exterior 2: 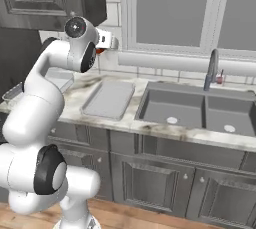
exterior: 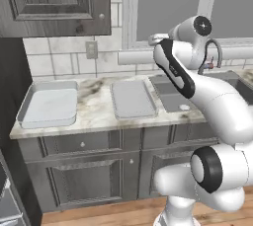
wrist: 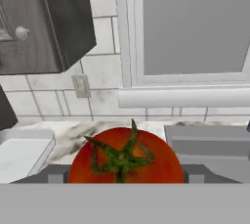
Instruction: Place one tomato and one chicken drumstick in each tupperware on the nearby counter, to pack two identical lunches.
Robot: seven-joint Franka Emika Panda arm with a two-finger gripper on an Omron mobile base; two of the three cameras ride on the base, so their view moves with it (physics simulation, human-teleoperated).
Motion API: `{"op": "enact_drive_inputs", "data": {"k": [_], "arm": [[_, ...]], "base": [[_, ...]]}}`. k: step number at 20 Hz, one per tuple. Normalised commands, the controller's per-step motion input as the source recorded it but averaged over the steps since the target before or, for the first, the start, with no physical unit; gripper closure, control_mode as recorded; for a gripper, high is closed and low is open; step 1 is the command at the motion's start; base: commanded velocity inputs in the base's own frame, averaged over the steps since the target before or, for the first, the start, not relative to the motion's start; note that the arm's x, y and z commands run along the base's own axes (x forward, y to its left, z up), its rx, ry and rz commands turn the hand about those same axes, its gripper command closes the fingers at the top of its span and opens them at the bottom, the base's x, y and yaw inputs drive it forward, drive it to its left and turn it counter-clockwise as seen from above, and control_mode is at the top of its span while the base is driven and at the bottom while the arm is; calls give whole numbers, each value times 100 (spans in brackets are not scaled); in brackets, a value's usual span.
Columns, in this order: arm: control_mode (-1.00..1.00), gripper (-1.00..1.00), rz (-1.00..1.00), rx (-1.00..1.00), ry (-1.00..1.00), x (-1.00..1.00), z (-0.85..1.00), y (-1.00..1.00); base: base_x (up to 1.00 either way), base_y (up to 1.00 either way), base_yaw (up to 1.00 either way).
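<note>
A red tomato [wrist: 124, 157] with a green stem sits between my fingertips [wrist: 54, 174], and my gripper [wrist: 125, 174] is shut on it. In the right base view the gripper [exterior 2: 107, 42] is raised high in front of the tiled wall, with a bit of the tomato [exterior 2: 100, 51] showing under it. Two grey tupperware containers lie on the counter [exterior: 94, 106] below: a deep one [exterior: 49, 104] at the left end and a shallow one [exterior: 132, 99] beside the sink. Both look empty. The chicken drumstick is out of view.
A grey double sink [exterior 2: 200, 110] with a faucet [exterior 2: 212, 68] lies right of the shallow container. A dark wall cabinet [exterior: 54, 3] hangs above the counter's left end. A window and its sill [exterior 2: 180, 63] run along the back wall.
</note>
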Motion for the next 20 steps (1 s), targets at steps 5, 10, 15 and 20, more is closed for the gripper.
{"op": "enact_drive_inputs", "data": {"k": [5, 10, 15, 20], "arm": [[100, 100, 0, 0, 0, 0, 0, 0], [100, 100, 0, 0, 0, 0, 0, 0], [-100, 100, 0, 0, 9, 15, -17, 0], [-100, 100, 0, 0, 20, 1, -50, 1]], "base": [[89, 0, 0], [81, 0, 0], [19, 0, 0], [0, 0, 0]]}}
